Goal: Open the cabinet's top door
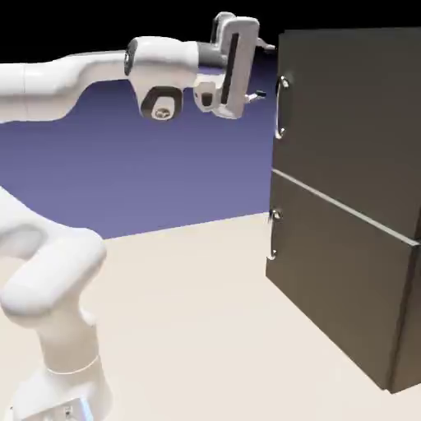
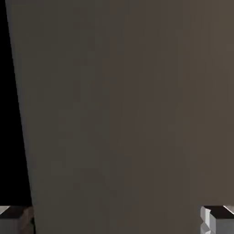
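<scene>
A white Franka Panda arm is holding its claw (image 1: 265, 71) level and wide open just short of the cabinet (image 1: 353, 205), its two fingers spread one above the other and gripping nothing. The top door (image 1: 349, 123) is standing shut directly ahead of the claw, and its vertical silver bar handle (image 1: 281, 107) is sitting just beyond and slightly below the fingertips, near the door's closest edge; whether the lower finger is touching the bar cannot be told. In the hand view the door's flat grey-brown face is filling nearly everything, with only the two grey fingertips (image 2: 218, 219) showing at the bottom corners and the handle itself out of sight. The lower door (image 1: 337, 279), carrying its own small handle (image 1: 272, 234), is lying well below the claw. The cabinet is resting on the pale floor (image 1: 189, 312) beneath and ahead of the claw. Judging by its look, the door is a rigid, fairly heavy panel that should be swinging on a hinge at the far side, so the slim metal bar appears to be the only sensible hold; being smooth, it may be slipping unless the fingers are closing squarely around its middle. No brand, label or writing is readable anywhere.
</scene>
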Motion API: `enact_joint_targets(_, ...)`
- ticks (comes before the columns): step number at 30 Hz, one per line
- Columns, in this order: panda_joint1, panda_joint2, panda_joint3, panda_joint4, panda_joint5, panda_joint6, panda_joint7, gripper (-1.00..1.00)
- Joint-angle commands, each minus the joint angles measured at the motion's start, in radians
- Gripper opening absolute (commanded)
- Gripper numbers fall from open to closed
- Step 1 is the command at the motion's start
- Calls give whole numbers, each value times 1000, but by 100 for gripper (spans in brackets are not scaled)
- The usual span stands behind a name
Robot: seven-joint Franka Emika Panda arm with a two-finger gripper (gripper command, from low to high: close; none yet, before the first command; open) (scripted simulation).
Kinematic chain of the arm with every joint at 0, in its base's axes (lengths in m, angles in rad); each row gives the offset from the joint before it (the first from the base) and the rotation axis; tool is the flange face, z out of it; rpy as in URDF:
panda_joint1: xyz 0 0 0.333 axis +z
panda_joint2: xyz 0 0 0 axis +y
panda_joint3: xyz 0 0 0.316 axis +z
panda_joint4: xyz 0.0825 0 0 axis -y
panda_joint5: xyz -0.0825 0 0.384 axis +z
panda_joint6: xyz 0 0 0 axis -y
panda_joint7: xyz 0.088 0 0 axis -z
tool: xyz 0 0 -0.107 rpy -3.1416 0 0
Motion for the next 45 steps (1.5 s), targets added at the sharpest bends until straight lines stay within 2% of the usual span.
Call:
enact_joint_targets(1,-24,-12,27,16,44,1,43,0)
enact_joint_targets(20,-472,-234,531,322,862,17,851,0)
enact_joint_targets(26,-641,-238,589,459,869,-10,875,0)
enact_joint_targets(27,-641,-238,589,459,869,-10,875,-100)
enact_joint_targets(28,-641,-238,589,459,869,-10,875,-100)
enact_joint_targets(45,-349,-715,232,-156,1043,-712,881,-100)
